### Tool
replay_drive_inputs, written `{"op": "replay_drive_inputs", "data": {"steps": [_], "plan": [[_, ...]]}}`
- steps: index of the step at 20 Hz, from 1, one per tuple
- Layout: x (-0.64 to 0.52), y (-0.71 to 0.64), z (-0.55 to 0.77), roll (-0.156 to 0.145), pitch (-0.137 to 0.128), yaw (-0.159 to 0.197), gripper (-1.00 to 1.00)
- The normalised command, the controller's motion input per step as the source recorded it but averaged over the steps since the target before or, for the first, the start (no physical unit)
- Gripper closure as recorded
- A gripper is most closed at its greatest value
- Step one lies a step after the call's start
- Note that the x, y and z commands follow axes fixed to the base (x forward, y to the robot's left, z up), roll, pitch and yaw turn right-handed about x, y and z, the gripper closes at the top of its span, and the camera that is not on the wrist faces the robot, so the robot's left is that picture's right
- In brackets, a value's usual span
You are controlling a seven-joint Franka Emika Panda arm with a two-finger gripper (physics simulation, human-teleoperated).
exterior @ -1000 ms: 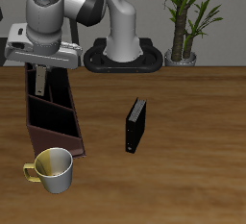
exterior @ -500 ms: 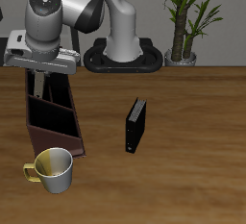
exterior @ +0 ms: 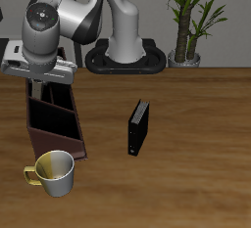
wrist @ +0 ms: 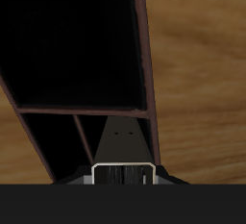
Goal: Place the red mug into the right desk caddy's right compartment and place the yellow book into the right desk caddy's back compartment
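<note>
Yellow book [wrist: 123,151] appears in the wrist view as a dark grey, narrow slab standing on edge inside the right desk caddy [exterior: 75,124], in the section at its far end, close against a maroon wall. The gripper [exterior: 43,83] hangs right over that end. You cannot tell from either view whether its fingers are clamped on the book or parted from it.

That doubt is your main risk. If the fingers grip, lifting would drag the book back out. If they are loose, a book this thin may lean and catch a fingertip. Rise straight, because a sideways drift could knock the wall and shove the caddy toward the yellow-and-white mug [exterior: 55,171] at its front. The red mug shows in neither view, so find it first.
</note>
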Motion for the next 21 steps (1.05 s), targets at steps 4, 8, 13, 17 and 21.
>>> {"op": "replay_drive_inputs", "data": {"steps": [4,8,13,17,21], "plan": [[0.05,-0.01,-0.23,-0.038,0.045,0.033,-1.00],[0.03,-0.04,-0.10,-0.017,0.034,-0.006,-1.00],[-0.02,0.01,0.02,0.004,-0.002,0.002,-1.00],[-0.09,0.11,0.15,0.010,-0.019,0.019,-1.00],[-0.18,0.15,0.32,0.007,-0.034,-0.001,-1.00]]}}
